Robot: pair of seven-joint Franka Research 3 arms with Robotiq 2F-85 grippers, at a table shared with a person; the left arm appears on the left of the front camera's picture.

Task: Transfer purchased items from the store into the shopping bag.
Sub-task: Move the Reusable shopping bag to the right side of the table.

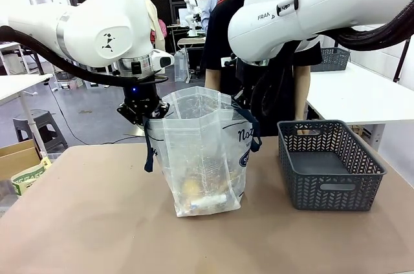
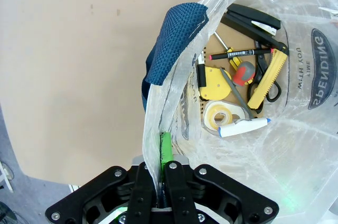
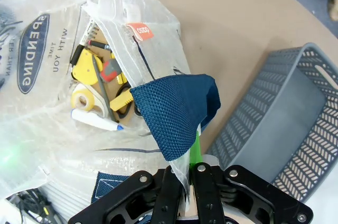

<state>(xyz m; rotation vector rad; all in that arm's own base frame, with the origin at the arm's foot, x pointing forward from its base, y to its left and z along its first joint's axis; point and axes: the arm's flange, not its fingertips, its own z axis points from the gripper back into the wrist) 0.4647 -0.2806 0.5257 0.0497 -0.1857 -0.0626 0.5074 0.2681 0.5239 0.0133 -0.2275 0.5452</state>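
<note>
The shopping bag [image 1: 200, 151], translucent with navy strap handles, stands upright and open mid-table. My left gripper [image 1: 143, 117] is shut on its left rim, and up close the plastic [image 2: 158, 129] runs between the green pads of that gripper [image 2: 162, 168]. On the opposite rim my right gripper [image 1: 243, 101] is shut too. In the right wrist view that gripper [image 3: 189, 171] pinches the rim under a navy handle [image 3: 177, 110]. The purchased items [image 2: 232, 84] lie at the bag's bottom: a yellow tape measure, a tape roll, scissors, a black stapler, pens.
A dark grey lattice basket [image 1: 330, 164] stands right of the bag with nothing in it. A person in dark clothes [image 1: 223, 41] stands at the far side behind the bag. Bare tan tabletop [image 1: 84, 222] lies in front and to the left.
</note>
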